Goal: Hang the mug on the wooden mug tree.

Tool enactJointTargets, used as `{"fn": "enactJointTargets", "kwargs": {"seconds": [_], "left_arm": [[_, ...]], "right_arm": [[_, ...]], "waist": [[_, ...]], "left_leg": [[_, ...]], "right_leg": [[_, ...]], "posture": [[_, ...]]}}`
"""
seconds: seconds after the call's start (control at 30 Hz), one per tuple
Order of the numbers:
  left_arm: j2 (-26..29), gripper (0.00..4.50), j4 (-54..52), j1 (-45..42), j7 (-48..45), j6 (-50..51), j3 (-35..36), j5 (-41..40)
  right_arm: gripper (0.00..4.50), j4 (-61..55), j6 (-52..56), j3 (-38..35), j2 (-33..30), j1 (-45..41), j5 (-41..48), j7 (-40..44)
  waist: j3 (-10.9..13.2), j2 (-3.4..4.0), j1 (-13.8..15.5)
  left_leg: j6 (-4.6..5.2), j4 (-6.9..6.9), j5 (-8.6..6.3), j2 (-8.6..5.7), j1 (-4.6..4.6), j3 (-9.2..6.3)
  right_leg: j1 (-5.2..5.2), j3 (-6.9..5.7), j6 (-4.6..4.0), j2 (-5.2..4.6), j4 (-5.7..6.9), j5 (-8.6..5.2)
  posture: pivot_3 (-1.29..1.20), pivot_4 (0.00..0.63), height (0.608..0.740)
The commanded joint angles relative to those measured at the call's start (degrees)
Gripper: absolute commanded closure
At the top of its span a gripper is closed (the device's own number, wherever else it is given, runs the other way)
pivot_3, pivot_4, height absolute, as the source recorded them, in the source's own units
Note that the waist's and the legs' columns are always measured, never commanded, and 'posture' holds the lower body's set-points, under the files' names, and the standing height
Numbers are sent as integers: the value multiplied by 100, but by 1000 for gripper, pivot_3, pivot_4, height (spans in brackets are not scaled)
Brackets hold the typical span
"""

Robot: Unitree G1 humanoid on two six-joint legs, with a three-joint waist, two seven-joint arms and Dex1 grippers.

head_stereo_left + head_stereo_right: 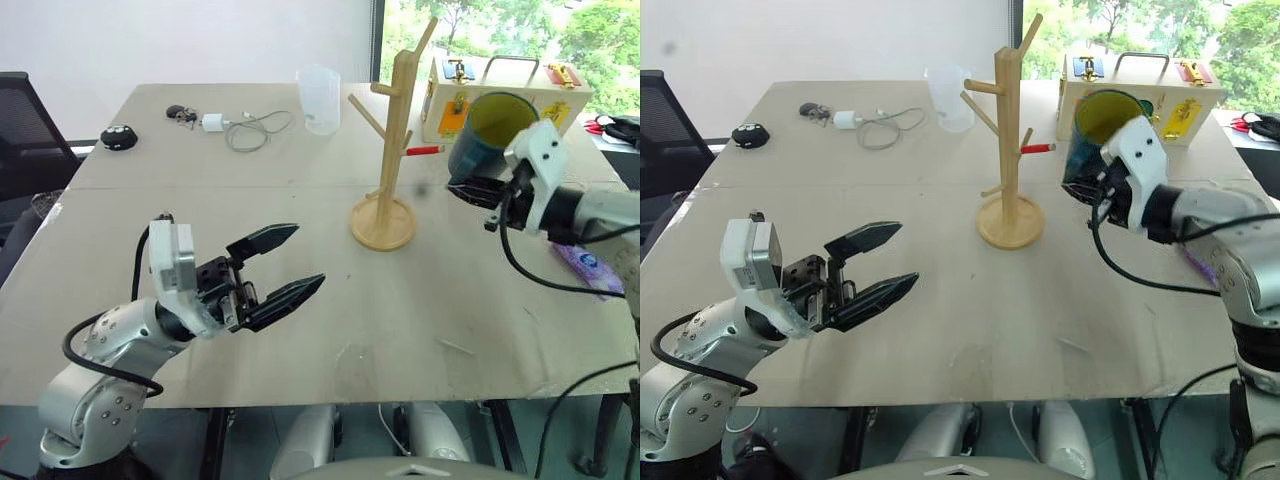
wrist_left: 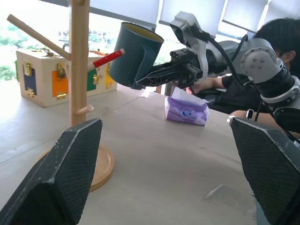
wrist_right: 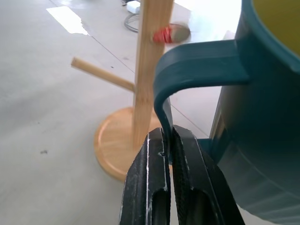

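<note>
Mug (image 1: 487,135) aloft at three o'clock of the wooden mug tree (image 1: 393,150)
Right gripper (image 3: 167,154) pinches the mug's handle tight; left gripper (image 1: 285,265) hovers spread wide, holding nothing. No legible writing anywhere.

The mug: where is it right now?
The mug is held off the table by its handle in the right gripper, right of the wooden mug tree, before the white box.

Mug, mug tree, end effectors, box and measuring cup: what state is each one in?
mug: lifted off the table, held by its handle
wooden mug tree: upright, pegs bare
right end effector: shut on the mug handle
left end effector: open, holding nothing
white box: doors latched
measuring cup: upright
</note>
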Motion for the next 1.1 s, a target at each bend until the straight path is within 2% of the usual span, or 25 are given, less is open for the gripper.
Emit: {"fn": "enactJointTargets", "kwargs": {"seconds": [0.03,0.33,0.57,0.7,0.73,0.87,0.93,1.1], "left_arm": [[113,0,-476,204,159,2,299,-340],[494,0,-493,843,179,24,1212,-862],[450,0,-469,773,387,-75,1133,-675],[394,0,-541,767,614,-54,1024,-563],[388,0,-548,786,653,-26,1018,-598],[408,0,-442,783,734,51,925,-579],[468,0,-347,762,737,91,868,-514],[602,0,-258,773,773,300,488,-146]], "right_arm": [[4464,0,393,115,172,-480,120,-99],[4464,301,657,469,286,-1046,29,67],[4464,748,400,1042,594,-1290,-373,149],[3204,696,300,735,643,-1187,-451,-15],[2617,593,336,612,583,-1132,-401,-5],[777,98,666,-18,379,-856,54,69],[33,-184,756,-273,272,-669,289,147],[33,-891,743,-975,-40,119,933,439]], "waist": [[0,-1,-3],[1,-1,-1],[1,-1,-19],[1,-1,-11],[1,-1,0],[1,-1,28],[1,-1,21],[1,-1,9]], "left_leg": [[0,0,0,0,-7,1],[-1,-2,0,0,-19,6],[-1,-3,0,0,-17,11],[-1,-4,0,0,-21,12],[-1,-4,0,0,-21,11],[-1,-4,0,-1,-22,10],[-1,-5,0,-1,-21,11],[0,-15,0,1,-18,12]], "right_leg": [[-7,2,0,-1,0,0],[-28,6,-1,-3,4,1],[-31,11,-2,-2,7,1],[-36,13,-2,-2,6,1],[-36,12,-2,-2,6,1],[-35,11,-2,-4,6,2],[-35,12,-2,-4,5,1],[-35,13,-2,-2,5,1]], "posture": [[0,150,740],[0,150,740],[0,150,740],[0,150,740],[0,150,740],[0,150,740],[0,150,740],[0,150,740]]}}
